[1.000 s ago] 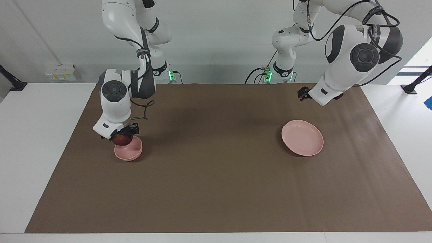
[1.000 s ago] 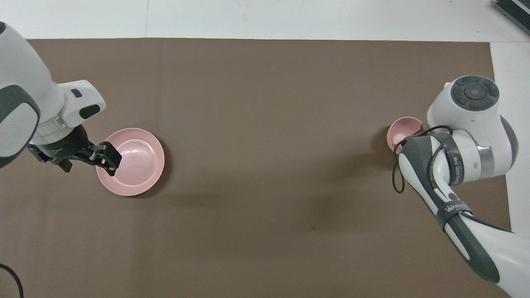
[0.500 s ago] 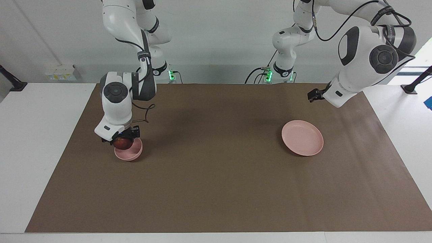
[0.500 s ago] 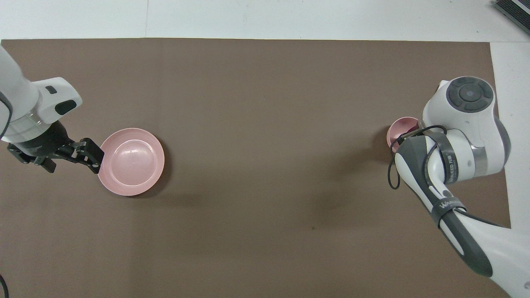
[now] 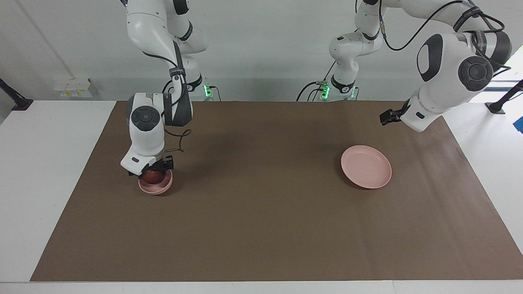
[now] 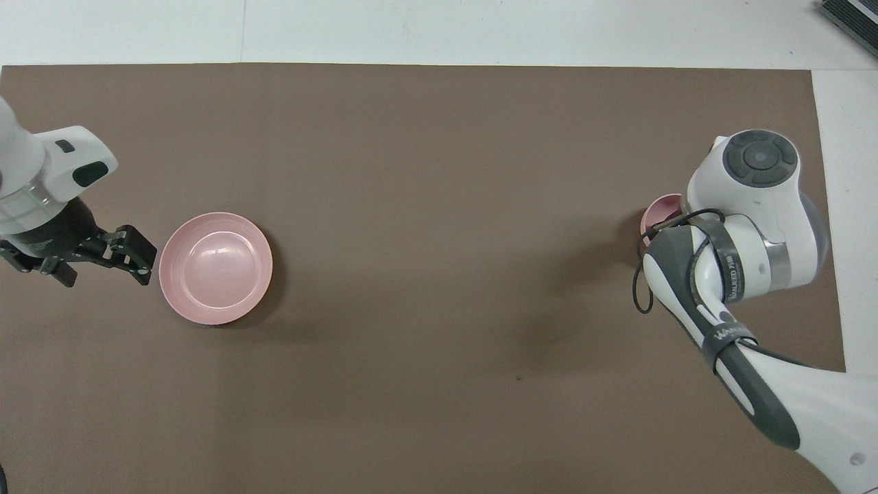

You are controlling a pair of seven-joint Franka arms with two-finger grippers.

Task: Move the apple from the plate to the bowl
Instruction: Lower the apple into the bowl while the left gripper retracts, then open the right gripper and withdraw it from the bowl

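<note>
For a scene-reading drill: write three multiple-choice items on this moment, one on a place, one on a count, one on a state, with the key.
1. Where is the apple?
A. On the plate
B. At the bowl's rim, under the right gripper
C. On the bare mat

2. How many pink dishes are on the mat?
A. One
B. Two
C. Three

3. What is on the plate?
A. Nothing
B. The apple
C. The bowl

Key: 1 B, the apple is at the bowl's rim with the right gripper shut on it. 2 B, only the plate and the bowl show. 3 A, its whole pink surface is bare, and the left gripper hangs open over the mat beside it.
</note>
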